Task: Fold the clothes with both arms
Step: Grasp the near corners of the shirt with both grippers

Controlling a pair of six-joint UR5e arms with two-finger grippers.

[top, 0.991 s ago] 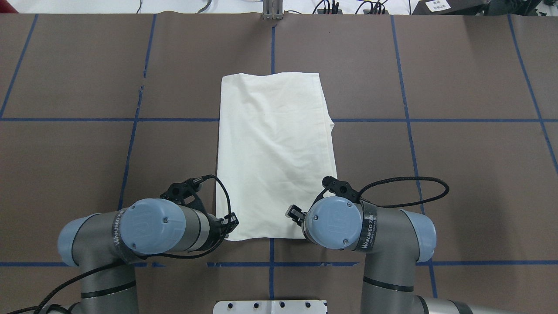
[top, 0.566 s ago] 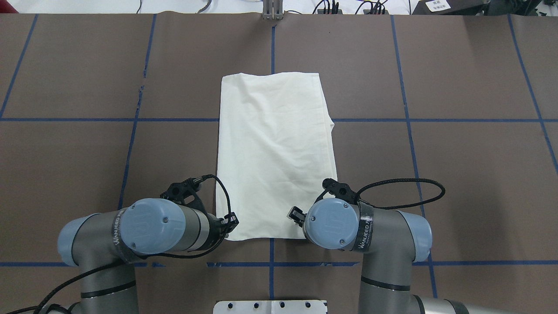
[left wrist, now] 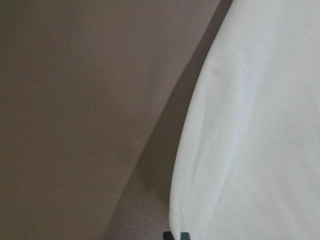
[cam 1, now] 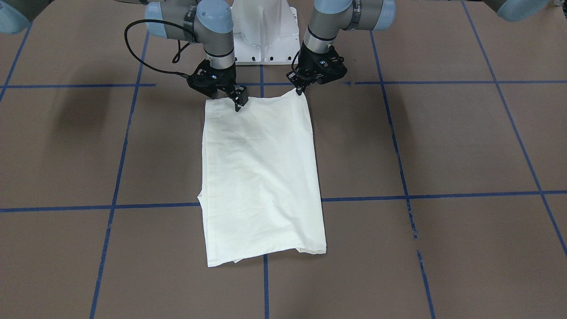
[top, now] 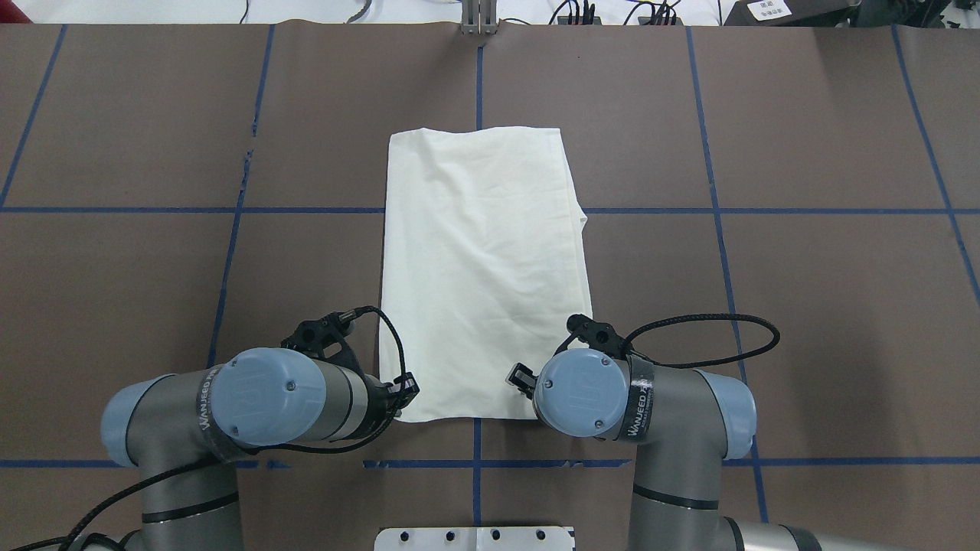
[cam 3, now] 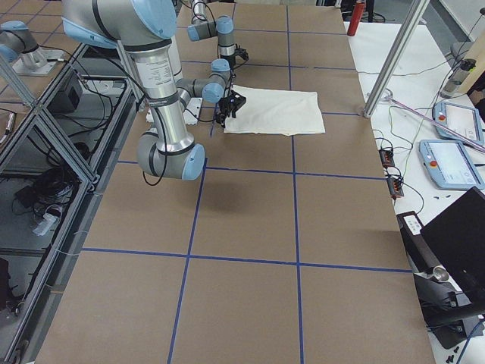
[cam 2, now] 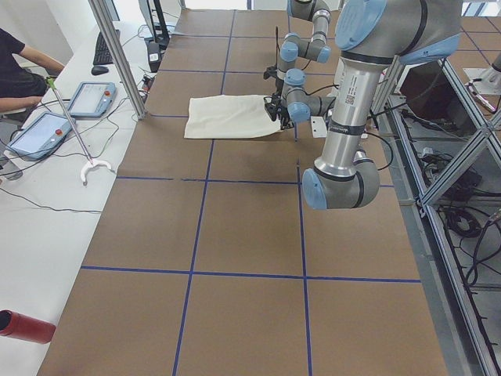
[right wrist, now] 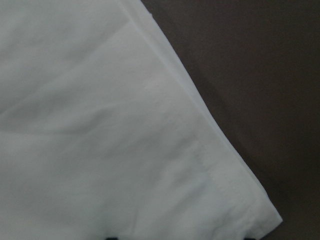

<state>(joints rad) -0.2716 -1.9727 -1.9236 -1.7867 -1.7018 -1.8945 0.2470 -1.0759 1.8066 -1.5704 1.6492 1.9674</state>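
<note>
Looking from the front, the cream T-shirt (cam 1: 261, 177) lies plain side up as a long folded panel mid-tabletop (cam 1: 443, 146); the left end effector (cam 1: 300, 90) appears nipped onto one robot-side corner, which peaks up to it, while the right end effector (cam 1: 240, 103) sits on the other corner, open or closed I cannot tell. From overhead, each one crouches at its own corner, I'd judge so the edge lifts level for a fold toward the far end. Wrist cameras show just cloth edge and brown surface.

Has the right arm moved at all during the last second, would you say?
Yes, slightly: the right arm edged leftward in view, toward the central blue tape line.
</note>
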